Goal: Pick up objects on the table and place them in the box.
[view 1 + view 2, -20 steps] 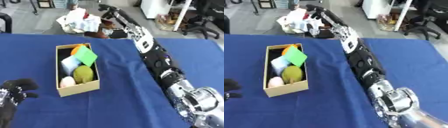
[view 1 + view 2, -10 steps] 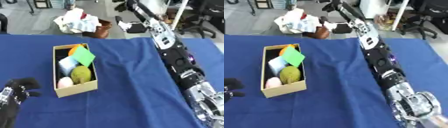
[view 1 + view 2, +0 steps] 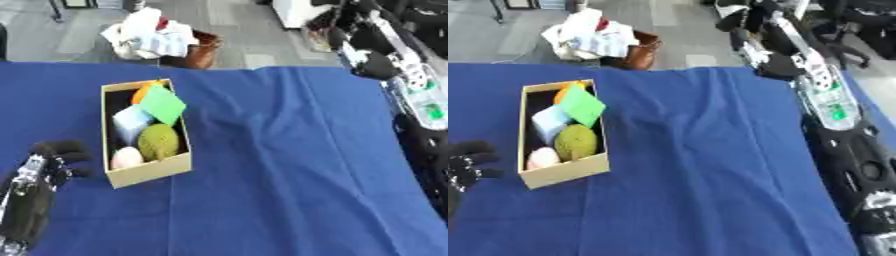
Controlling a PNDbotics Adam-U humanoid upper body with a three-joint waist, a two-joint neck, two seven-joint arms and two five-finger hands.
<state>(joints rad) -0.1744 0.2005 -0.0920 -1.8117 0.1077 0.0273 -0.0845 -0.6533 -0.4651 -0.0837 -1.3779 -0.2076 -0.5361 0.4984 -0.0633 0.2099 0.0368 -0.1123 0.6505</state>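
right hand (image 3: 750,22) raised farther to the right; box (image 3: 149,172) still full

A blue cloth (image 3: 289,165) covers the table and fills most of the frame, faintly creased. Beyond its far edge lies a grey floor (image 3: 236,30), evenly lit. At upper centre-left a brown basket (image 3: 640,50) stands on that floor with a heap of white cloth (image 3: 149,32) — a bit of red showing in it — piled beside and over it. A white cabinet (image 3: 293,12) shows at the top right, and dark chair legs (image 3: 859,35) at the far upper right.
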